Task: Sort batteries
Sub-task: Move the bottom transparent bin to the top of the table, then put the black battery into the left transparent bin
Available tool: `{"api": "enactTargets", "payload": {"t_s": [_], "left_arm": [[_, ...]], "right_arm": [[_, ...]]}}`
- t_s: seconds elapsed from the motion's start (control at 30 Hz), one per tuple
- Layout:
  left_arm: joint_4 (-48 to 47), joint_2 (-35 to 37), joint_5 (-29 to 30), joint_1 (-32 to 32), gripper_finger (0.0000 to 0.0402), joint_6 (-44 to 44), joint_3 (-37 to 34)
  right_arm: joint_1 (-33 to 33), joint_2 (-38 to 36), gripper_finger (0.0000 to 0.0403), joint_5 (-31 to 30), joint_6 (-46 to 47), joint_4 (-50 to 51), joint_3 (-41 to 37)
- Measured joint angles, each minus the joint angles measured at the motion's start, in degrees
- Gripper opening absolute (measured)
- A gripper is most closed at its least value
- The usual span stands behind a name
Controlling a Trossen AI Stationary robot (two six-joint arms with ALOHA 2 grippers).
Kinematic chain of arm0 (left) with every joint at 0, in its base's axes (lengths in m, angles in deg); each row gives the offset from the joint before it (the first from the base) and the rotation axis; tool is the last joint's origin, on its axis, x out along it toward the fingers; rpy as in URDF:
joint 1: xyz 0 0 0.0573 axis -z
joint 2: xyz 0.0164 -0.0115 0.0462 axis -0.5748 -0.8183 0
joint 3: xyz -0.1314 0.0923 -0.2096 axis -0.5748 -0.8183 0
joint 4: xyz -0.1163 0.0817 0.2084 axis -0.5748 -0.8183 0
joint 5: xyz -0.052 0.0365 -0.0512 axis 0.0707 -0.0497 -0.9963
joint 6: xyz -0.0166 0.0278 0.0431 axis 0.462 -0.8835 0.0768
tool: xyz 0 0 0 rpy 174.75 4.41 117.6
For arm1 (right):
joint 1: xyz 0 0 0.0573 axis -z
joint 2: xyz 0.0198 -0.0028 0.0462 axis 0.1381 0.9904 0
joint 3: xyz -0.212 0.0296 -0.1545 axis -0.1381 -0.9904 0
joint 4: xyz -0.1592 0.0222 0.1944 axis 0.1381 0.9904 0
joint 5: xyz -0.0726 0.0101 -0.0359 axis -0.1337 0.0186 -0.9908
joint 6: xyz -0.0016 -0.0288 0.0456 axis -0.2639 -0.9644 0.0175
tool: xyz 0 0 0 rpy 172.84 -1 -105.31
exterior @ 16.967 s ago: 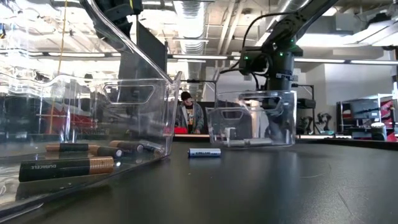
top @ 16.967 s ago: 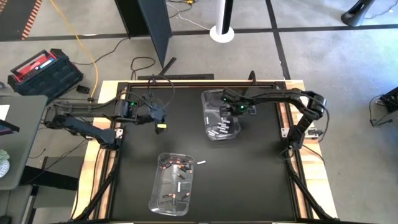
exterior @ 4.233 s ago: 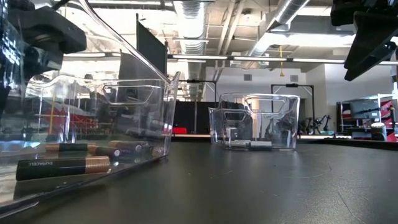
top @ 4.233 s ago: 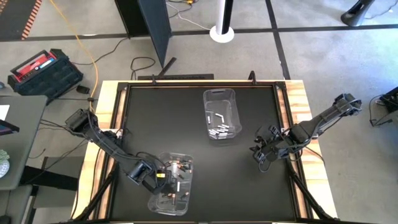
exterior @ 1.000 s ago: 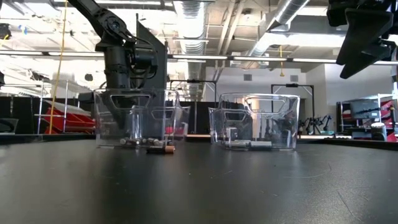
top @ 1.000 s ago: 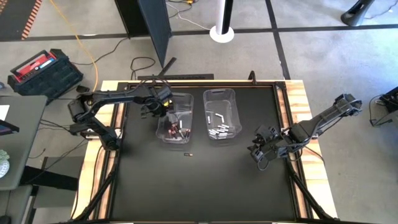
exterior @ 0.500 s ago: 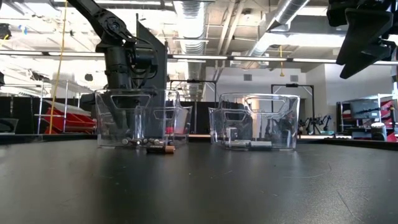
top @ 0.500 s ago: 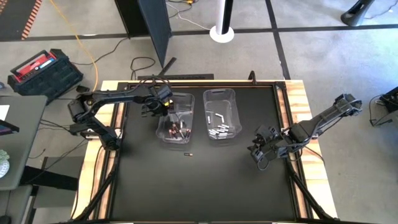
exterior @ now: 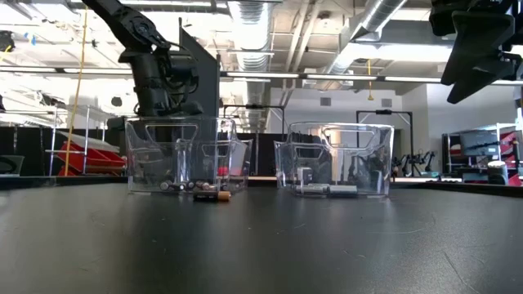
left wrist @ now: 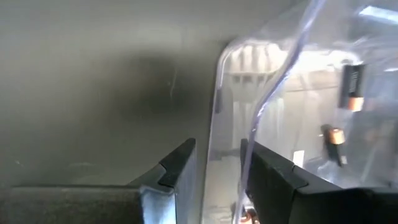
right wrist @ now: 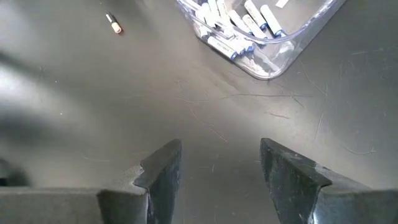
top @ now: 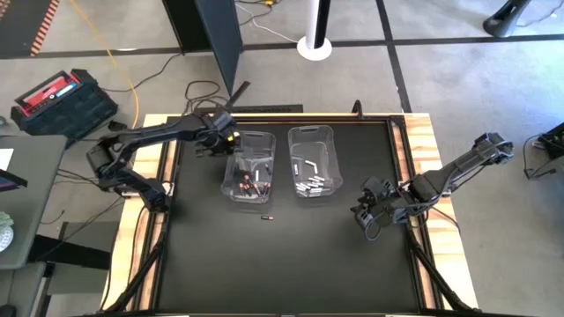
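Two clear bins stand side by side at the table's far middle. The left bin (top: 249,167) holds dark batteries with copper ends (left wrist: 352,87). The right bin (top: 315,161) holds white batteries (right wrist: 239,28). One dark battery (top: 266,217) lies loose on the table in front of the left bin. My left gripper (top: 223,139) hangs open just above that bin's far left corner. In the left wrist view the bin's wall (left wrist: 219,124) shows between my left gripper's (left wrist: 217,152) fingers. My right gripper (top: 366,216) hovers open over bare table at the right.
The black tabletop (top: 300,264) lies bare across its near half. Wooden rails (top: 423,176) edge the table on both sides. Beyond the table's far edge stand a dark panel (top: 220,35) and a white pole base (top: 315,44).
My left gripper has risen from the left bin's rim and drifted toward the table's far left corner, turning a little. The bin and the loose battery have stayed where they were.
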Motion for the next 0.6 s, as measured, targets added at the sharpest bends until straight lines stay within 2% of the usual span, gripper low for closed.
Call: {"api": "enactTargets", "payload": {"t_s": [0.3, 0.5, 0.6], "left_arm": [[0.9, 8.8, 0.0, -4.8, 0.0128, -4.6, 0.0], [6.2, 16.4, -0.1, -6.1, 0.0128, -9.5, 0.0], [7.9, 20.1, -2.3, -6.0, 0.0128, -12.4, 0.0]], "right_arm": [[2.7, 0.0, 0.0234, -0.2, 0.1, 0.1, 0.0], [7.0, 0.0, 0.0234, -0.3, -1.4, 0.3, 0.0], [8.7, 0.0, 0.0234, -0.3, -1.4, 0.2, 0.0]]}}
